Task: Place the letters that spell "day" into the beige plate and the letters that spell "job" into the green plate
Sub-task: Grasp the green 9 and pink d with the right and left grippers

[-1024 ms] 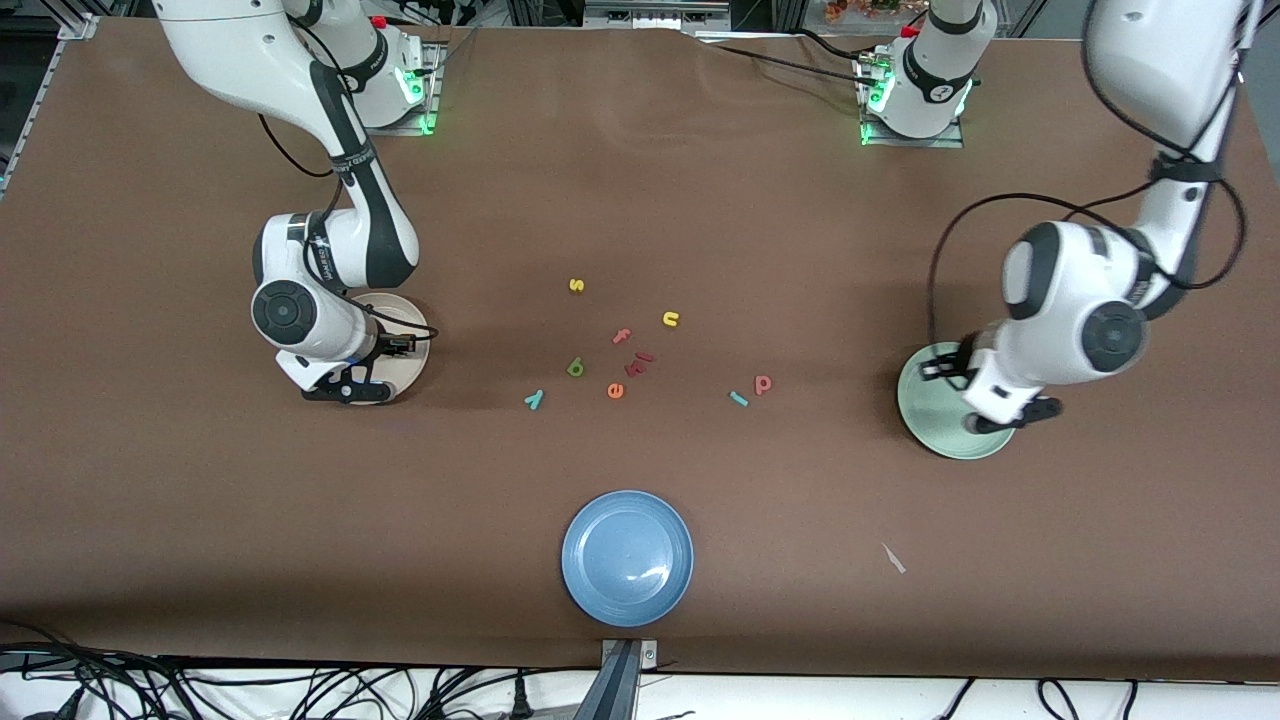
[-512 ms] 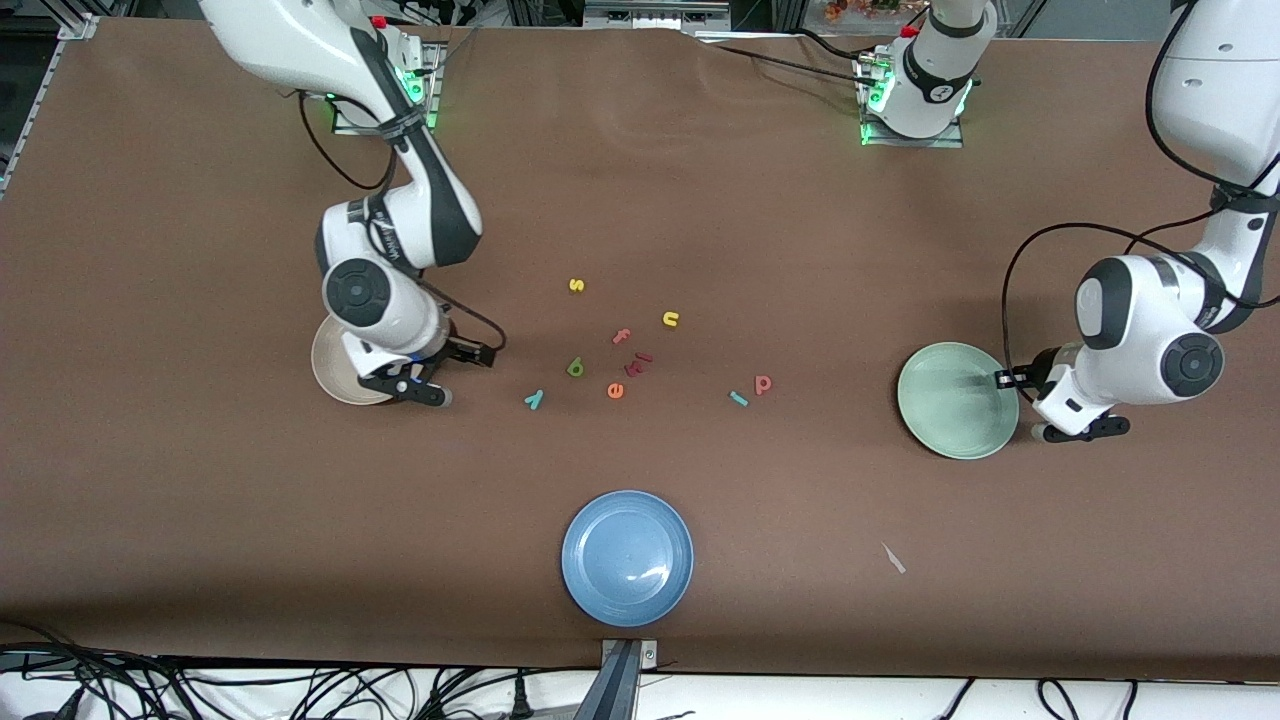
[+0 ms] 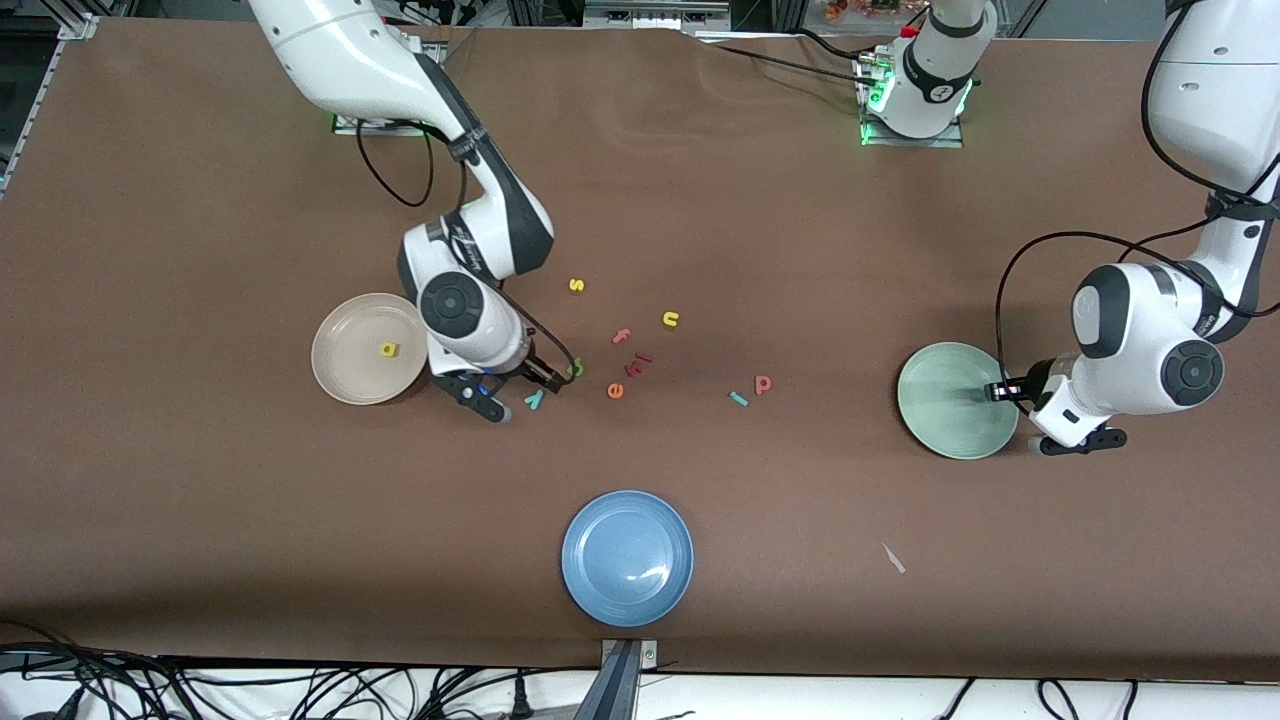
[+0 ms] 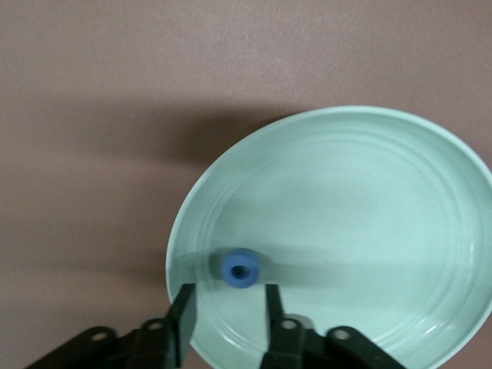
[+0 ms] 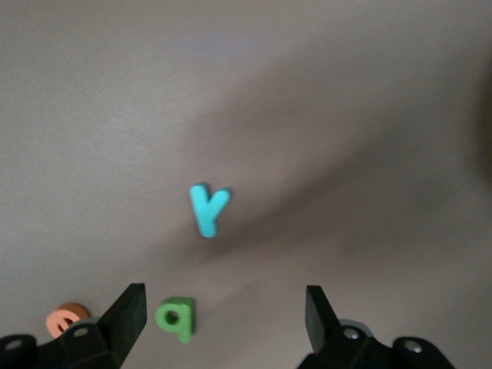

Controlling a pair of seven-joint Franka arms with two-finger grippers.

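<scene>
The beige plate holds the yellow "d". My right gripper hangs open low over the table beside that plate. The green "q" lies between its fingers, close to one, and the teal "y" just ahead. The teal "j" and pinkish-red "b" lie mid-table. My left gripper is open at the rim of the green plate. The blue "o" sits free in that plate, just ahead of the fingertips.
Loose letters lie mid-table: yellow "s", yellow "n", pink "f", dark red letters and orange "e". A blue plate sits near the front edge, with a white scrap beside it.
My right arm swung from the beige plate to the "y" and "q", leaving the "d" in the plate. My left gripper moved to the green plate's rim and opened, freeing the "o".
</scene>
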